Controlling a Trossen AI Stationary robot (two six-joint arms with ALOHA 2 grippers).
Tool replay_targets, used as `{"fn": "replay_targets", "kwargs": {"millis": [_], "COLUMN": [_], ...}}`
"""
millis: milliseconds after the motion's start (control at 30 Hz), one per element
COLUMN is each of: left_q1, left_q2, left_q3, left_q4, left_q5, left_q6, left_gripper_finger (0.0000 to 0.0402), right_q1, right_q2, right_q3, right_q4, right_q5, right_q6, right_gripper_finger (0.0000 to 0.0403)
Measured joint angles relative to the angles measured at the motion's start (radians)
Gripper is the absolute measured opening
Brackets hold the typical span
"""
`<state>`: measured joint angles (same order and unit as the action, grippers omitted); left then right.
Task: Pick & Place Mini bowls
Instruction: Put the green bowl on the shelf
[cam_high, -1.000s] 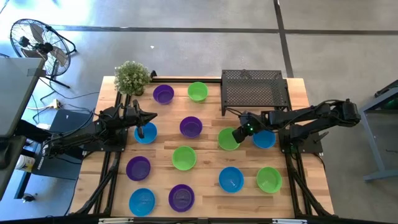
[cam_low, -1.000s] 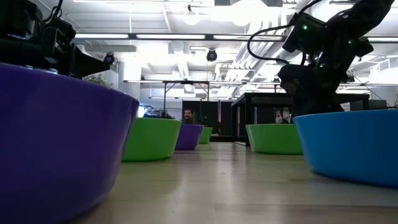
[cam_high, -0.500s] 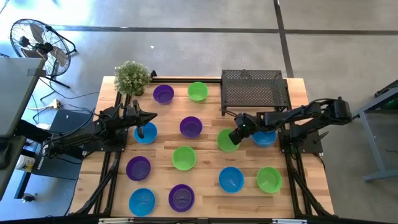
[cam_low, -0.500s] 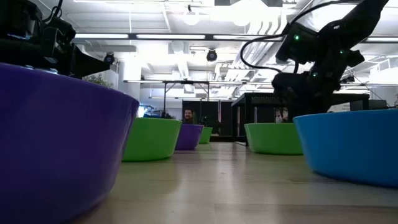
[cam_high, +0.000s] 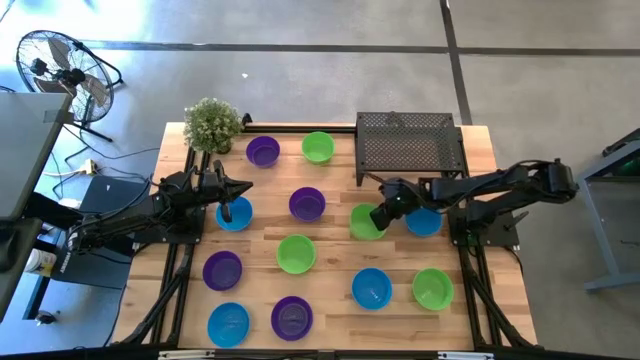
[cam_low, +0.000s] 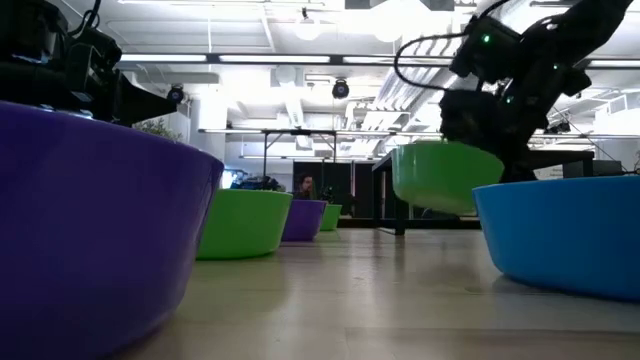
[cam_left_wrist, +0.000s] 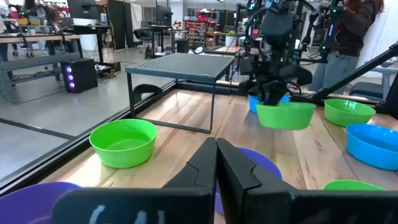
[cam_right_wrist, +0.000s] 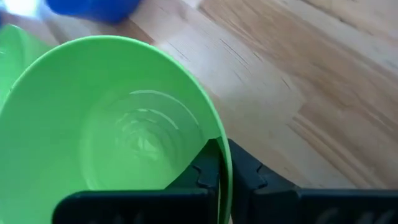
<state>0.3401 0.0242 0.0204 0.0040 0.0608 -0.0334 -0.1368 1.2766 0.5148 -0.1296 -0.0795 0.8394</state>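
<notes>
So your right hand (cam_high: 379, 216) has a green mini bowl (cam_high: 365, 222) pinched by the rim, one finger inside the wall and one outside. From table height you can see the bowl (cam_low: 446, 176) is clear of the tabletop (cam_high: 330, 243), hanging a bit tilted with daylight under it. It sits roughly mid-table on the right half, just in front of the black mesh rack (cam_high: 409, 146) and right beside a blue bowl (cam_high: 425, 222) that's still sitting flat.

Your left hand (cam_high: 243, 186) is parked over on the left side with its fingers clenched together on nothing, hovering near the blue bowl (cam_high: 234, 214) just in front of the potted plant (cam_high: 212, 124). The left wrist view shows those two fingers (cam_left_wrist: 214, 167) pressed tight.

The rest of the bowls are all resting on the wood: a purple one (cam_high: 263, 151) and a green one (cam_high: 318, 147) along the far edge, purple (cam_high: 307, 203) in the middle, green (cam_high: 296, 253) just nearer than that, purple (cam_high: 222, 269) on the left, then blue (cam_high: 228, 322), purple (cam_high: 291, 316), blue (cam_high: 371, 287) and green (cam_high: 432, 288) across the near rows. There's a fan (cam_high: 62, 68) on the floor off the far left corner.
</notes>
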Motion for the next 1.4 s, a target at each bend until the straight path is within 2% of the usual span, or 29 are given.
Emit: {"fn": "replay_targets", "kwargs": {"millis": [367, 533, 700, 833, 967, 1233, 1400], "left_q1": [0.0, 0.0, 0.0, 0.0, 0.0, 0.0, 0.0], "left_q2": [0.0, 0.0, 0.0, 0.0, 0.0, 0.0, 0.0], "left_q3": [0.0, 0.0, 0.0, 0.0, 0.0, 0.0, 0.0], "left_q4": [0.0, 0.0, 0.0, 0.0, 0.0, 0.0, 0.001], "left_q5": [0.0, 0.0, 0.0, 0.0, 0.0, 0.0, 0.0], "left_q6": [0.0, 0.0, 0.0, 0.0, 0.0, 0.0, 0.0], "left_gripper_finger": [0.0001, 0.0001, 0.0001, 0.0001, 0.0001, 0.0001, 0.0001], "right_q1": [0.0, 0.0, -0.032, -0.118, -0.249, -0.525, -0.641], "right_q2": [-0.199, -0.237, -0.224, -0.184, -0.118, 0.055, 0.169], "right_q3": [0.031, 0.184, 0.423, 0.617, 0.753, 0.845, 0.885], "right_q4": [0.008, -0.106, -0.359, -0.587, -0.728, -0.771, -0.771], "right_q5": [-0.026, 0.005, 0.083, 0.156, 0.169, 0.013, -0.042], "right_q6": [-0.012, -0.119, -0.253, -0.343, -0.442, -0.624, -0.695], "right_gripper_finger": [0.001, 0.0011, 0.0011, 0.0011, 0.0011, 0.0011, 0.0011]}}
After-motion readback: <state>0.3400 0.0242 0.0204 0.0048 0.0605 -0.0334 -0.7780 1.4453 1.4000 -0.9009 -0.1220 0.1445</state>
